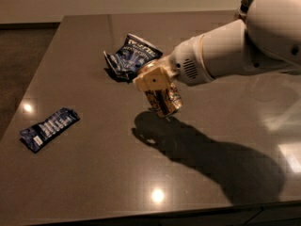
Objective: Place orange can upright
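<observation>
The orange can [164, 100] is a small dented drink can with an orange-gold label and dark lettering. It hangs tilted just above the middle of the dark table [94, 173], its lower end near the surface. My gripper [157, 84] reaches in from the right on a white arm and is shut on the can's upper part. The cream-coloured fingers [151, 80] cover the can's top end. The can's shadow lies on the table just below and to the right.
A crumpled dark blue foil snack bag [131, 58] lies just behind the gripper to the left. A flat dark blue wrapper with white stripes [49, 128] lies near the table's left edge. The front edge runs along the bottom.
</observation>
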Robot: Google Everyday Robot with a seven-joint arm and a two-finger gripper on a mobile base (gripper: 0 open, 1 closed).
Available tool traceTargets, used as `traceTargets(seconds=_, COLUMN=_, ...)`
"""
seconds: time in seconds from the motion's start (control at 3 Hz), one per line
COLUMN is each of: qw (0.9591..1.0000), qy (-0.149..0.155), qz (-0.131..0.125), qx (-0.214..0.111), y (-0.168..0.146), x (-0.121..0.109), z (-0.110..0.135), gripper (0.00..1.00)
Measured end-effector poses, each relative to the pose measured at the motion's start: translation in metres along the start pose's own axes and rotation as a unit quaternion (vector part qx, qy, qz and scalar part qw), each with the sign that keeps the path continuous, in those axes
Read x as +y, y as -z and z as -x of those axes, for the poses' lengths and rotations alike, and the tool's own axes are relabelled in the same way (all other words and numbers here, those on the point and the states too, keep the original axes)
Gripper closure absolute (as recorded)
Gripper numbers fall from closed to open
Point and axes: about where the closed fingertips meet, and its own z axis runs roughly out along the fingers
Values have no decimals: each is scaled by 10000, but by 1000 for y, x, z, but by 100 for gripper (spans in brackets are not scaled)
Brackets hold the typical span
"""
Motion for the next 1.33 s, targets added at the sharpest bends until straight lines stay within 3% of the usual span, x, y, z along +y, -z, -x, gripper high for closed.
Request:
traceTargets(seconds=0.33, qw=9962, qy=25, qz=-58, qx=-869, y=15, x=-22, z=10, gripper=100)
traceTargets(seconds=0.67, qw=9869, qy=156, qz=-175, qx=-1599, y=31, x=-41, z=14, gripper=100)
traceTargets(seconds=1.0, qw=9699, qy=378, qz=-564, qx=-2339, y=44, x=-53, z=4, gripper=100)
traceTargets(seconds=1.33, qw=9577, qy=546, qz=-785, qx=-2714, y=49, x=-57, z=-5, gripper=100)
